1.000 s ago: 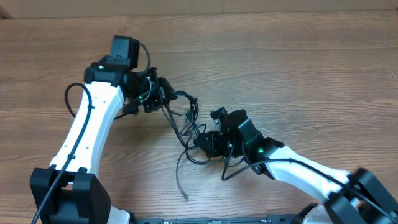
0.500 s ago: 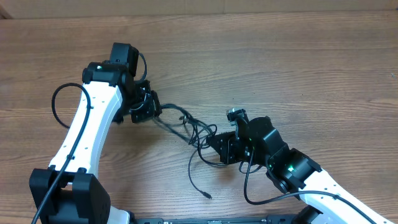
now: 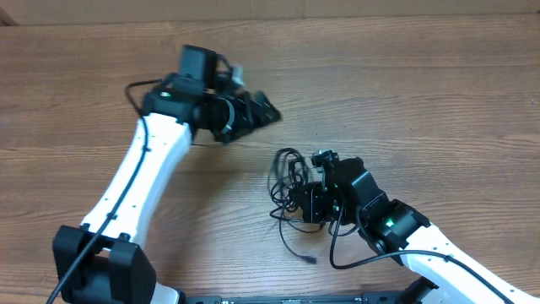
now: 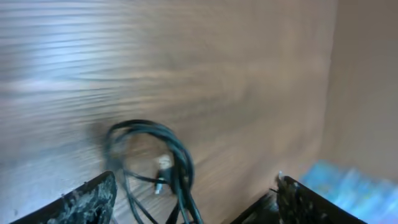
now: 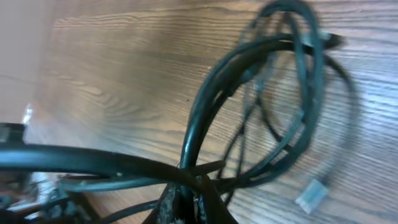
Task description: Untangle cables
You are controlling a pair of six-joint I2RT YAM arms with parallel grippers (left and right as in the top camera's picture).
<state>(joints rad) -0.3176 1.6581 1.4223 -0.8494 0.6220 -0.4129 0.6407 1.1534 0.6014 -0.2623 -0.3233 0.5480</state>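
Observation:
The thin black cables hang as one tangled bunch of loops above the wooden table just left of my right gripper, which is shut on a strand of them. One tail runs down to a small plug. In the right wrist view the loops fan out above the shut gripper, with a pale plug end against the table. My left gripper hangs open above and to the left of the bunch, holding nothing. Its blurred wrist view shows the cables above the table between the spread fingers.
The wooden table stretches around both arms. Thick black wires run along the left arm, and another loops beside the right arm. A blue patch shows at the right edge of the left wrist view.
My left gripper has opened, let go of the cables, and swung up and right. The stretched strands have sprung back into a bunch by the right gripper, which stays shut.

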